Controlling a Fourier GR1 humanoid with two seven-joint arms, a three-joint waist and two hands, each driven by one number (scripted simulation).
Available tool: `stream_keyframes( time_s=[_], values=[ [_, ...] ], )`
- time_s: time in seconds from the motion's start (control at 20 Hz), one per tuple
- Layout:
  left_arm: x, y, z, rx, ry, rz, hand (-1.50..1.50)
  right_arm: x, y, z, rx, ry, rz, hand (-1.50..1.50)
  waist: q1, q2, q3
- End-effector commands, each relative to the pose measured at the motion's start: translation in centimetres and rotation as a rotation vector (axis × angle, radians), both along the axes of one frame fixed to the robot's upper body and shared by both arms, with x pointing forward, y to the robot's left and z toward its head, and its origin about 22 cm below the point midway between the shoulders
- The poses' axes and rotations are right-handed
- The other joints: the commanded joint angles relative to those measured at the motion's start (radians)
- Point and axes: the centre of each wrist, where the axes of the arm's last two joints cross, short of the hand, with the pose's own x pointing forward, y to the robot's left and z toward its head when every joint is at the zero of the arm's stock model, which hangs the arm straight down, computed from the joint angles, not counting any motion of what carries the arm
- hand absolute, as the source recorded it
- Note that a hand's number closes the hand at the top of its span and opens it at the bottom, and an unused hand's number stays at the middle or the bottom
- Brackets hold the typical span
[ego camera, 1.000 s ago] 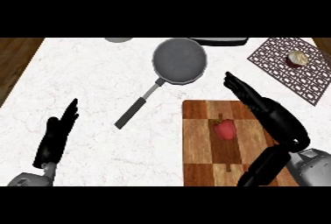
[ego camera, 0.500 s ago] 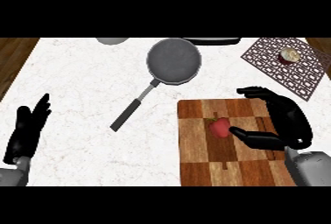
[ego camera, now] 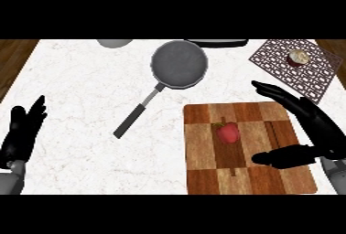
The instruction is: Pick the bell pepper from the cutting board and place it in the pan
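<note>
bell pepper (ego camera: 228, 132) sits on the cutting board (ego camera: 202, 160); right hand (ego camera: 307, 123) spread open beside it, holding nothing.

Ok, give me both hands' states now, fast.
Left hand: open, resting at the left edge.
Right hand: open, beside the bell pepper, holding nothing.

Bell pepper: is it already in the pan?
No, the bell pepper lies on the cutting board; the pan holds nothing.

One bell pepper (ego camera: 228, 132), one cutting board (ego camera: 202, 169), one pan (ego camera: 178, 65), one patterned mat (ego camera: 283, 68), two hands (ego camera: 307, 125) (ego camera: 20, 137)
</note>
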Motion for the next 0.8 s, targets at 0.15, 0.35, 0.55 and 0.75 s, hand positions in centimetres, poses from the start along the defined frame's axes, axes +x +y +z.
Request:
stream_keyframes(
  time_s=[0.15,0.35,0.55,0.75],
  values=[
    [-0.6,0.4,-0.4,0.002,0.022,-0.012,0.0,-1.2,1.5,5.2,-0.508,-0.036,-0.099,-1.5,0.005,-0.005,-0.003],
    [1.2,-0.5,0.6,-0.001,-0.001,-0.008,0.0,-1.5,5.0,6.6,-0.714,0.009,-0.145,-1.5,0.01,0.001,-0.002],
    [1.1,-1.7,0.0,-0.009,-0.002,-0.016,0.0,-2.3,8.7,7.2,-0.912,0.001,-0.19,-1.5,0.023,0.002,-0.002],
    [1.0,-0.3,0.3,-0.013,-0.007,-0.017,0.0,-2.7,11.1,4.3,-1.055,0.061,-0.191,-1.5,0.02,0.005,0.0]
  ],
)
